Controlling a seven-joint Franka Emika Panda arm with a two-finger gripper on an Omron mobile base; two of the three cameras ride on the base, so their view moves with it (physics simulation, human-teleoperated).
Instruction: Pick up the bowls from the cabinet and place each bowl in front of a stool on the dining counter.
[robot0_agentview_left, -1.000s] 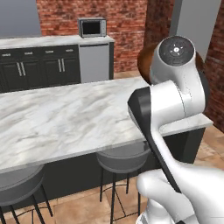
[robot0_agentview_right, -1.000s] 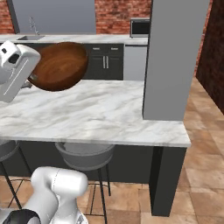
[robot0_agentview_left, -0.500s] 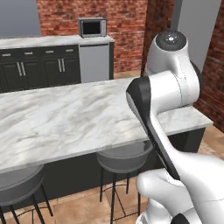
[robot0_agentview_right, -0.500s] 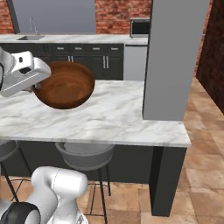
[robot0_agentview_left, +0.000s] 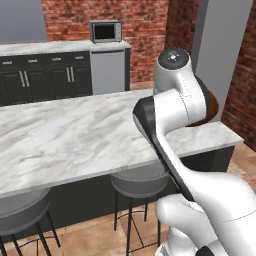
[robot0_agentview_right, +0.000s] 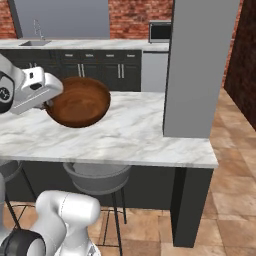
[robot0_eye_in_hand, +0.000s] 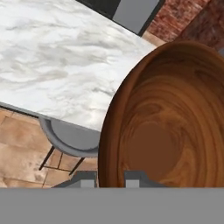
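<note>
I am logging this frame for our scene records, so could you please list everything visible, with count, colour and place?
Glossy reddish-brown wooden bowl: one, held over the counter, tilted.
Long white grey-veined marble dining counter: one, across the foreground.
Round grey padded bar stools on black legs: two, under the counter's near edge.
Black base cabinets with short silver handles: one row, along the back wall.
Dark microwave: one, on the back worktop.
Grey square pillar: one, at the counter's right end.
Silver tap: one, far left on the back worktop.
Red brick wall: behind everything.
White arm's pincer: one, shut on the bowl's rim.
</note>
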